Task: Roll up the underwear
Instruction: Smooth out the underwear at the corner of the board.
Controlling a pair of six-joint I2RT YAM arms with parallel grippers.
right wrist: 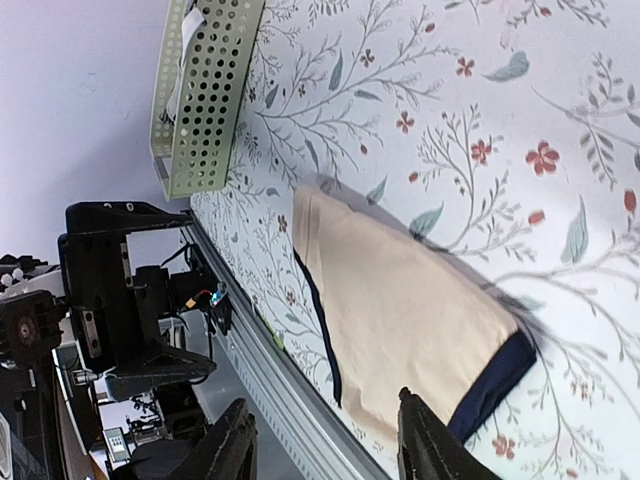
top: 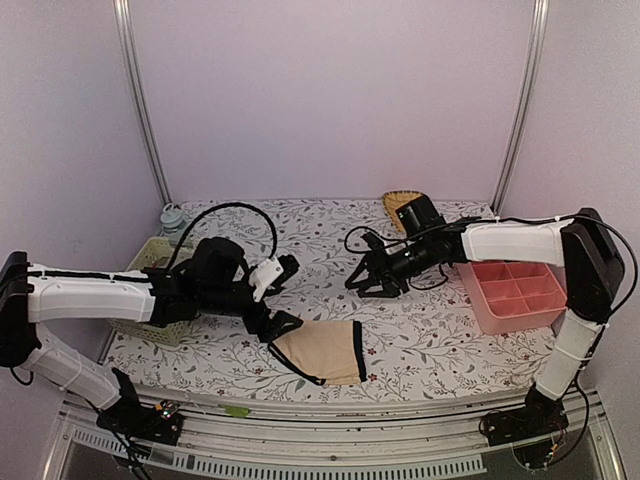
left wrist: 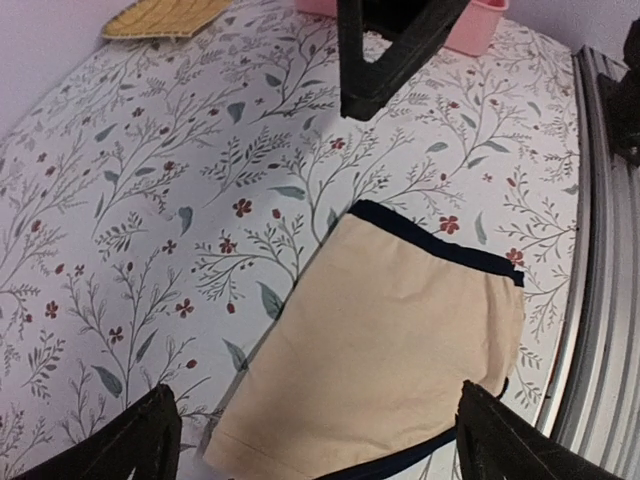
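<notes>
Underwear (top: 318,352), beige with black edging, lay flat on floral table (top: 440,335) near front edge, just beside my left pincer (top: 280,296). Left pincer gaped wide, empty; right pincer (top: 368,287) hung apart, parted, empty. To roll well, I judged: pinch one narrow end, turn tight, keep edges even.

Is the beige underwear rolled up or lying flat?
Flat, not rolled: the beige underwear lies smooth on the flowered table, with no coil or bulge in any view.
</notes>
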